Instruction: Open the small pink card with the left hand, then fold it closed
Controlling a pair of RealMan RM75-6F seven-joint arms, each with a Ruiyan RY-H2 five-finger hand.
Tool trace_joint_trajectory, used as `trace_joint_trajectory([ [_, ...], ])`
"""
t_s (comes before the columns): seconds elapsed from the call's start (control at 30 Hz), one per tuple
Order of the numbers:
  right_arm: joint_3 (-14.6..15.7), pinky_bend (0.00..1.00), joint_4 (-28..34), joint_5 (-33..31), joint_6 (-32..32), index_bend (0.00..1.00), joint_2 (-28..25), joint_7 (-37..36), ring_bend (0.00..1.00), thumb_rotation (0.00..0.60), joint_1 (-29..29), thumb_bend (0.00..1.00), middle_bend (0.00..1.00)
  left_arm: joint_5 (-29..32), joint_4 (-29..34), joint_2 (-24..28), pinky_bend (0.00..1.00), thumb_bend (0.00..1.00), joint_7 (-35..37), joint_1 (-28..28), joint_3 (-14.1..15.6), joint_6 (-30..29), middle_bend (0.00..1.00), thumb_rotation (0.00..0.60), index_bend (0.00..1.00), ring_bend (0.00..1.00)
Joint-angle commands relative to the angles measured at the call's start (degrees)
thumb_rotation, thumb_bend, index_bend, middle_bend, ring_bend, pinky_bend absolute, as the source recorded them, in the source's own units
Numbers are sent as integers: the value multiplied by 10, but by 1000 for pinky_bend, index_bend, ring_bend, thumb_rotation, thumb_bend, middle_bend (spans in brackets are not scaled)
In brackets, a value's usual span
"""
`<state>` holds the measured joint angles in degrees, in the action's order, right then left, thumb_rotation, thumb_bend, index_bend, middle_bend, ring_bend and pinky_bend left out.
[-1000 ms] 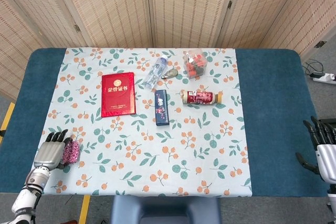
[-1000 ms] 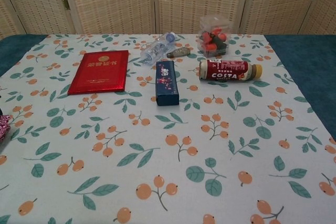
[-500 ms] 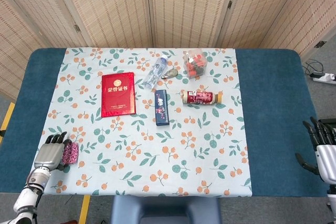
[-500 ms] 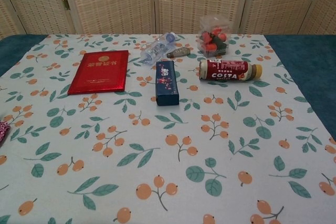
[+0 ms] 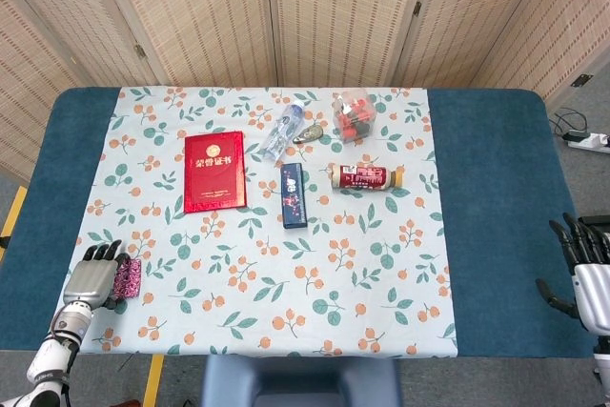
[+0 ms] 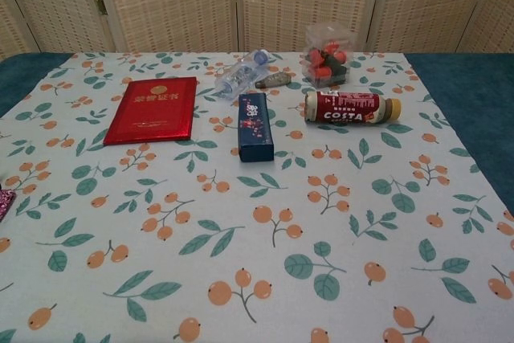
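Clear box [image 5: 352, 114]: holds red items, lid on.
Left robot hand [image 5: 91, 277]: touching pink card [image 5: 128, 275]; grip unclear.
Right robot hand [image 5: 584, 269]: fingers spread, empty.

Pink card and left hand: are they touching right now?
Touching. The head view shows the left hand at the table's near left edge with the pink card pressed directly against its fingers, no gap between them.
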<state>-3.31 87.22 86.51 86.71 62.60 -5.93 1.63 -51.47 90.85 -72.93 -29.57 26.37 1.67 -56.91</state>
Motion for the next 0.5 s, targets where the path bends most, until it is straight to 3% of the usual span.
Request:
trace_joint_trajectory([
  [0.03, 0, 0, 1, 0, 0, 0, 0, 1, 0, 600, 0, 323, 0, 1, -1, 0, 0, 285, 0, 1, 0, 1, 0, 600, 221, 0],
  [0.5, 0, 0, 4, 0, -2, 0, 0, 5, 0, 600, 1, 323, 0, 9, -5, 0, 0, 285, 0, 3, 2, 4, 0, 600, 218, 0],
])
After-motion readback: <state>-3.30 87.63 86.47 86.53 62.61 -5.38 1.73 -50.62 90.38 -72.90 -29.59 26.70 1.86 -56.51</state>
